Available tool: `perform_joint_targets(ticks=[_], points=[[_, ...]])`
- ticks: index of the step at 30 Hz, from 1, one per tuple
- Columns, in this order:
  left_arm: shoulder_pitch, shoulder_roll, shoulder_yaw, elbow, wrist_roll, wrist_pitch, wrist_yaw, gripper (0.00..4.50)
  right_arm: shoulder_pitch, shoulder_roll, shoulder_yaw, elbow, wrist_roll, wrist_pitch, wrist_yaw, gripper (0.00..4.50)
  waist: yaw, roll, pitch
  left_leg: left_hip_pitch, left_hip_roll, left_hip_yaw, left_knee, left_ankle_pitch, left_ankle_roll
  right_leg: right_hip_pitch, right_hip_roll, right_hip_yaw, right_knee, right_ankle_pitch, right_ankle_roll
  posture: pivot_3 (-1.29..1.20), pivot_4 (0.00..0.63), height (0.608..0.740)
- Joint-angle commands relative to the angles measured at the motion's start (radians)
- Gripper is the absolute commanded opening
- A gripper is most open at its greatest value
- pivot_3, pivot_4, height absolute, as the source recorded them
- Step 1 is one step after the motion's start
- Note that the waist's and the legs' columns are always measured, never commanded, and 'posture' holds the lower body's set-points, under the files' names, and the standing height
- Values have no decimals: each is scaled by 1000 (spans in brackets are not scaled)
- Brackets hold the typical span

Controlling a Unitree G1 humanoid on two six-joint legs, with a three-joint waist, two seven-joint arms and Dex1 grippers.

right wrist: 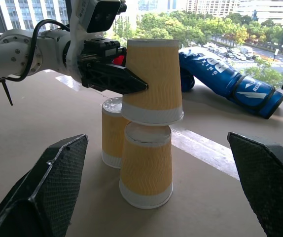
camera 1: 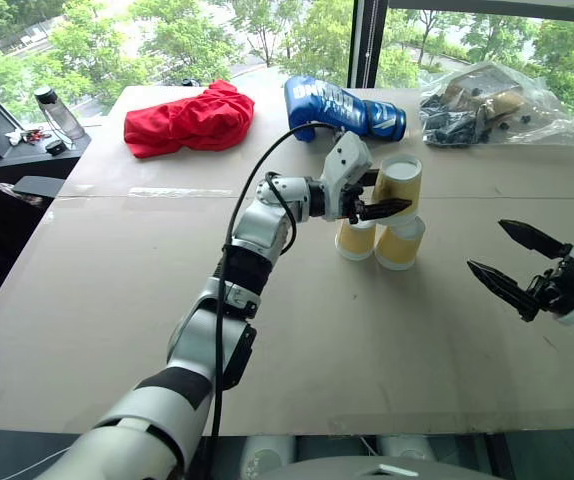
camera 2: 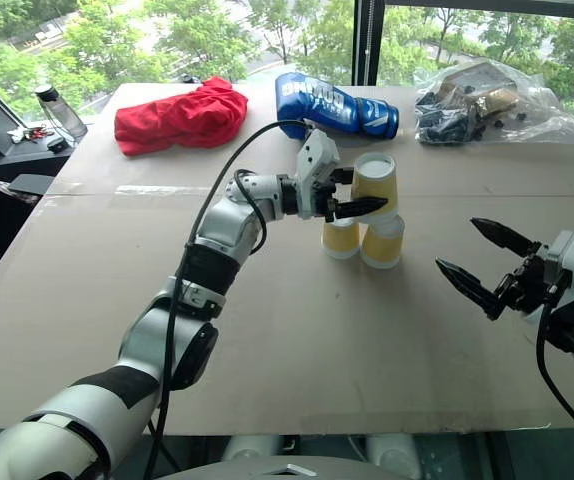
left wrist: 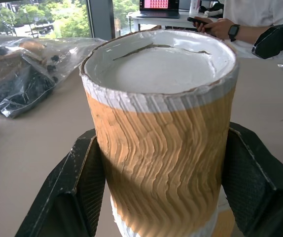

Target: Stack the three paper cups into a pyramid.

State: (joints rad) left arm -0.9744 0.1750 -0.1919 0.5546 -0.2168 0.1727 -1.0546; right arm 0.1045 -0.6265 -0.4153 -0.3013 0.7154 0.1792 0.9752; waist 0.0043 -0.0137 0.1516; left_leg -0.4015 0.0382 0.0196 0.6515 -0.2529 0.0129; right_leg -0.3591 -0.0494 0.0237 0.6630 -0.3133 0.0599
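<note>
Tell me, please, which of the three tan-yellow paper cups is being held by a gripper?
The upside-down top cup, clamped between the left gripper's black fingers above the other two cups, which stand untouched on the cardboard-covered table.

Partial "XING" on blue boxing glove (right wrist: 230, 81)

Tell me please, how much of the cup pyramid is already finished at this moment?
Done: two base cups stand upside down, side by side on the table. In hand: the left gripper holds the third cup, also upside down, over the two; its rim looks to be on or just above their bases. Left: seat it across both and let go. The right gripper waits open, off to the side.
</note>
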Motion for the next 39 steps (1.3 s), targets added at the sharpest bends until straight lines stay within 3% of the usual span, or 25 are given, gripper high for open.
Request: perform_joint_targets(ticks=[1,12,16,17,24,28,35,39], points=[[-10,21,3,-71,1,17,-22,3053,5,1,-48,-39,27,-27,4,4500,0,0,0,0,0,0,0,0,0,0,0,0,0,0,0,0,150,740],[43,42,3,-149,-13,75,-34,3053,-14,4,-23,-41,31,-20,6,4500,8,0,0,0,0,0,0,0,0,0,0,0,0,0,0,0,150,740],[54,45,0,-168,-22,92,-52,4402,-23,2,-12,-49,33,-11,0,4500,7,0,0,0,0,0,0,0,0,0,0,0,0,0,0,0,150,740],[55,46,0,-172,-20,89,-52,4457,-24,2,-11,-49,34,-11,-1,4500,6,0,0,0,0,0,0,0,0,0,0,0,0,0,0,0,150,740],[52,40,40,-212,-38,74,-16,4457,-29,0,-6,-40,34,-12,2,4500,8,0,0,-1,0,0,1,0,0,0,0,0,0,0,0,0,150,740],[70,58,65,-324,-95,126,-31,4457,-23,3,-1,-35,29,-17,10,4500,8,0,0,-1,0,0,1,0,0,0,0,0,0,0,0,0,150,740],[172,210,87,-553,-145,270,-34,4457,-13,9,13,-12,5,-35,33,4500,0,1,0,1,1,0,1,0,0,0,0,1,2,0,0,0,150,740],[347,284,208,-736,-271,369,1,4457,-25,27,40,16,-6,-37,43,4500,-7,1,-1,1,1,0,1,0,0,0,0,1,2,0,0,0,150,740]])
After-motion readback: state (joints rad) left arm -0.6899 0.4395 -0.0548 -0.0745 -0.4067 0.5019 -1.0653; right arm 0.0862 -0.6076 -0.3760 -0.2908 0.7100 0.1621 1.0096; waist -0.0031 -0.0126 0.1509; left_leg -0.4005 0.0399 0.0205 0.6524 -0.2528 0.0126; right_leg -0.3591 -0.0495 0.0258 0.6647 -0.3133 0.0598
